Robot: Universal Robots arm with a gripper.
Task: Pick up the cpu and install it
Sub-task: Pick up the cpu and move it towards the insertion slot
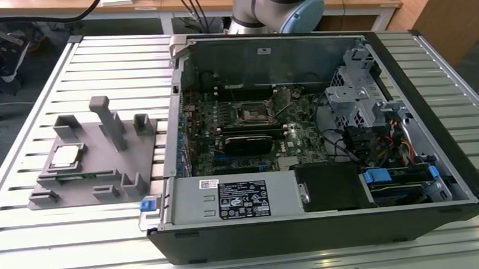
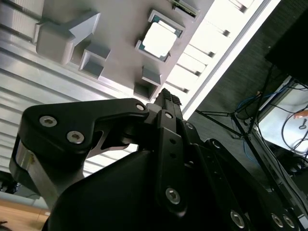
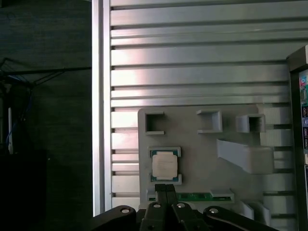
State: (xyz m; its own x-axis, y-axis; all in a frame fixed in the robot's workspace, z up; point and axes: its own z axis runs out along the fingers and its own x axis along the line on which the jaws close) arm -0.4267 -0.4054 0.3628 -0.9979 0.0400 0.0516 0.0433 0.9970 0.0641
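**Now at the pickup: cpu [image 1: 66, 155] seated in the grey holder [image 1: 137, 165], gripper [image 3: 166, 187] empty above it**

The cpu is seen lying flat in a square pocket of the grey holder. The holder is set on the slatted table [image 1: 110, 67] at the exterior view's left, just beside the open computer case [image 1: 307, 234]. The cpu has not been lifted. The socket [image 1: 253, 113] on the board inside the case is well apart from it.

In both wrist views the gripper is shown over the holder, near one edge of the cpu but clear of it. Its fingers are closed against each other and nothing is held between them.

The step in hand is judged to be the approach for the grasp. For this to be done well, the fingers would need to be spread wider than the cpu before any descent. They should be centred over it, so that two opposite edges are met squarely. The raised corners of the pocket should be kept clear of the fingertips. Because the cpu is thin and flat, it is best gripped low on its rim with light force. A straight lift would be needed, so that nothing is snagged and its orientation is kept.
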